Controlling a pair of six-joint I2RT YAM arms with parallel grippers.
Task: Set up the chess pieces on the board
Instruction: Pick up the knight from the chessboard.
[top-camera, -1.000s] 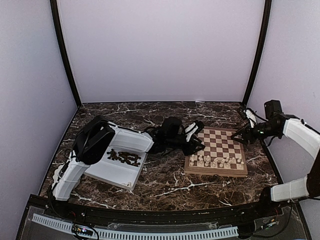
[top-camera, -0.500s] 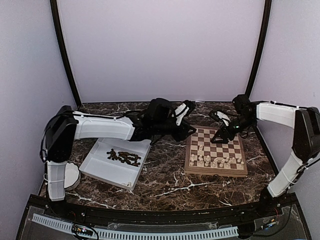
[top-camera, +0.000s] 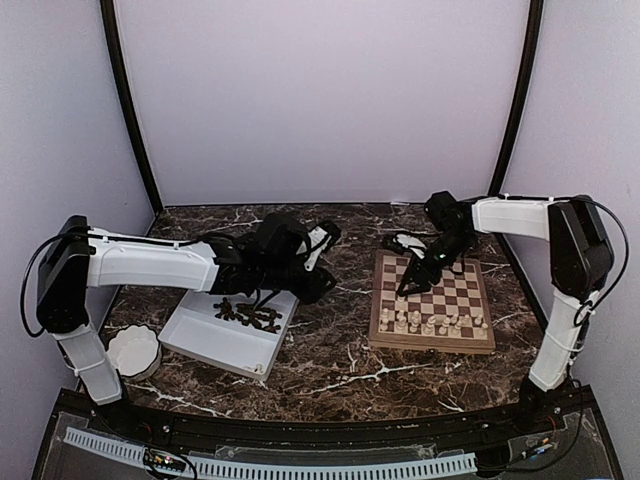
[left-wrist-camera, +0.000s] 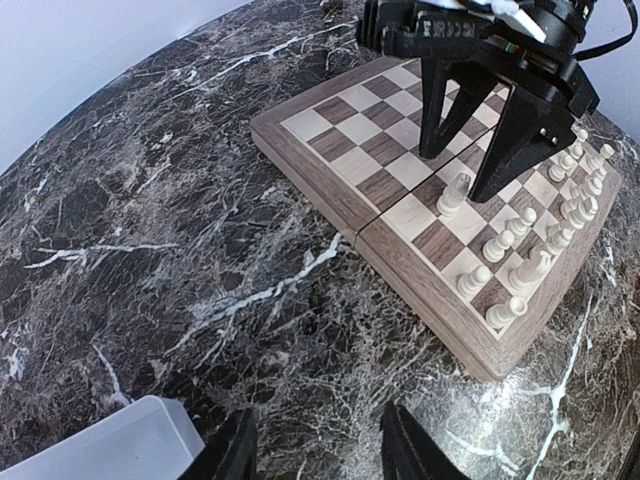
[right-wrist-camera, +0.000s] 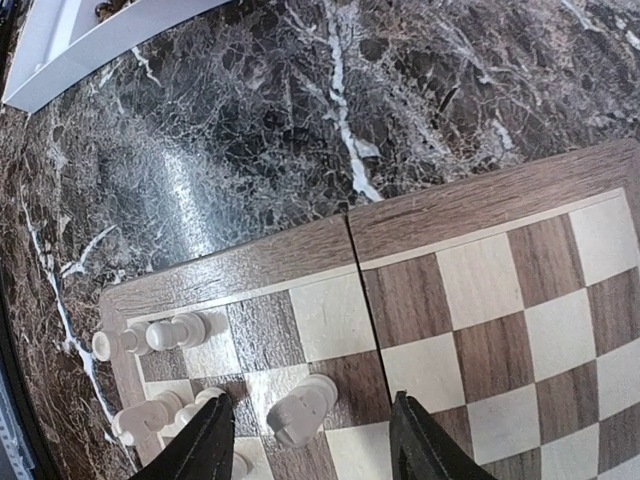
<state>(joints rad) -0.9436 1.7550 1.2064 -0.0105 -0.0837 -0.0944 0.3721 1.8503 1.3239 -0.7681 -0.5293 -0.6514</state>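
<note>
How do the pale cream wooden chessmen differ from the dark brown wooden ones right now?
Place: the pale cream chessmen are on the checked wooden chessboard; the dark brown chessmen are in the white rectangular tray. Pose: the cream ones stand upright in rows; the brown ones lie piled. Both are tiny.

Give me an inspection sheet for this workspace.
Surface: dark marble table, white veins.
Job's things: board at right; pale pieces on its near rows; dark pieces in the tray.
Clutter: white bowl, near left.
Pincers: left pincer open, empty; right pincer open astride one pale piece.
Cables: black leads looped beside both arms.
Surroundings: plain walls, black posts.
</note>
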